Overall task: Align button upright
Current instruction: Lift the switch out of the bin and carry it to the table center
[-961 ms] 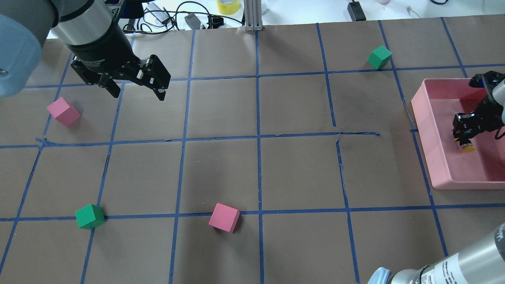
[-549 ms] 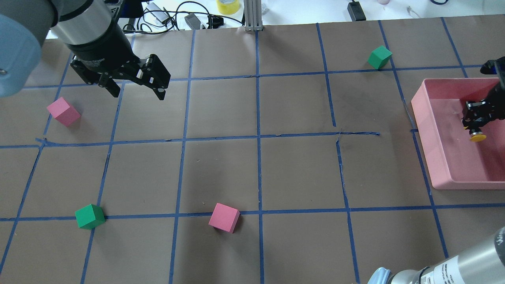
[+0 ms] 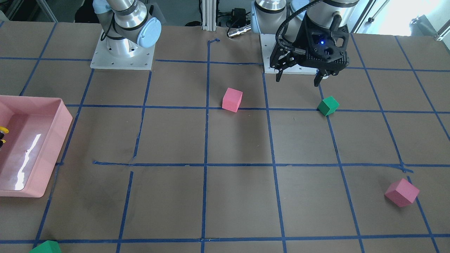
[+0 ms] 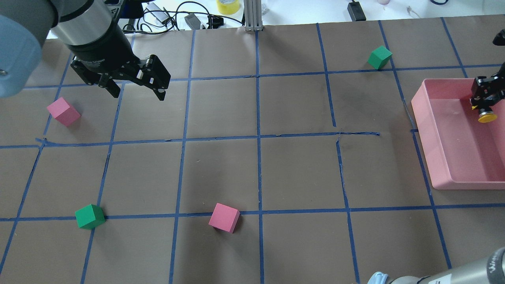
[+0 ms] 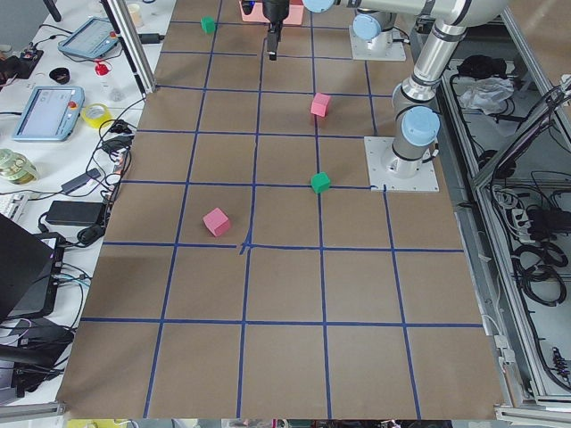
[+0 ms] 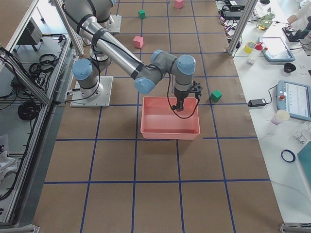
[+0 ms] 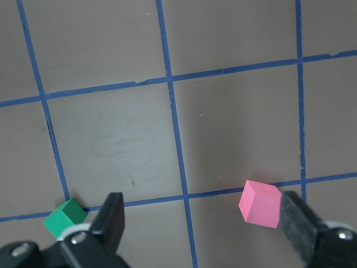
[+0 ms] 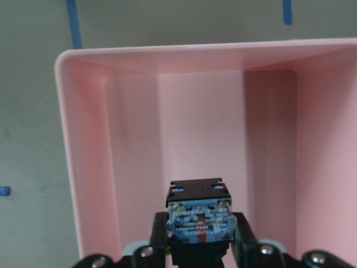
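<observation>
Under R gripper: button, prob. half-hidden

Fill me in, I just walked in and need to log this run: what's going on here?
The right gripper is shut on the button, holding it over the pink tray. The button's block base faces the wrist camera and its yellow cap points away. It is clear of the tray floor. The left gripper hangs open and empty above the table, near a pink cube and a green cube.
</observation>
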{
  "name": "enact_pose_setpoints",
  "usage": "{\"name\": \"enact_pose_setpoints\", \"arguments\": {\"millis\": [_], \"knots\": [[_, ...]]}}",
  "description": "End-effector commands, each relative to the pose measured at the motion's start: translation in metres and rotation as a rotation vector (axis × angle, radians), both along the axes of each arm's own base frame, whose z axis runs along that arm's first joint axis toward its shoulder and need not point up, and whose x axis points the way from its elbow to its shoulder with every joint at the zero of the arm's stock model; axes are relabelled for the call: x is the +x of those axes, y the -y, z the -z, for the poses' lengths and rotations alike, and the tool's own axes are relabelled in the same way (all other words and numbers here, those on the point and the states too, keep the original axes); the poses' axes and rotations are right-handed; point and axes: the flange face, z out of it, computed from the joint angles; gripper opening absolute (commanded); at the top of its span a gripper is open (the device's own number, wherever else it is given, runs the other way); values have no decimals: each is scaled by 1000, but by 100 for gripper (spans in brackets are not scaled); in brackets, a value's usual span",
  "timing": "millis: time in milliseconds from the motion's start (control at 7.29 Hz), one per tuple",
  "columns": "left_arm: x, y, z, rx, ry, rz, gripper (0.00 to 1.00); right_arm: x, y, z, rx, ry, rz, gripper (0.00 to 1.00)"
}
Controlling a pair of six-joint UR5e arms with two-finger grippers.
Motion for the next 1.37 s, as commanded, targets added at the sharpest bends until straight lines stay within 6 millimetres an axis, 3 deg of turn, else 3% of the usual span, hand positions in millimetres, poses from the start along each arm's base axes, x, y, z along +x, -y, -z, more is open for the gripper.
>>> {"name": "enact_pose_setpoints", "arguments": {"millis": [0, 275, 549, 686, 824, 1235], "knots": [[1, 0, 0, 1, 0, -2, 100, 93, 22, -22, -27, 1, -37, 0], [0, 0, 0, 1, 0, 0, 100, 238, 38, -29, -59, 11, -55, 0], [0, 0, 0, 1, 0, 0, 100, 361, 28, -8, -44, 34, -8, 0], [0, 0, 0, 1, 0, 0, 100, 410, 30, 14, -69, 57, 50, 0], [0, 0, 0, 1, -1, 0, 100, 453, 25, 33, -67, 71, 66, 0], [0, 0, 0, 1, 0, 0, 100, 528, 7, 60, -46, 137, -66, 0]]}}
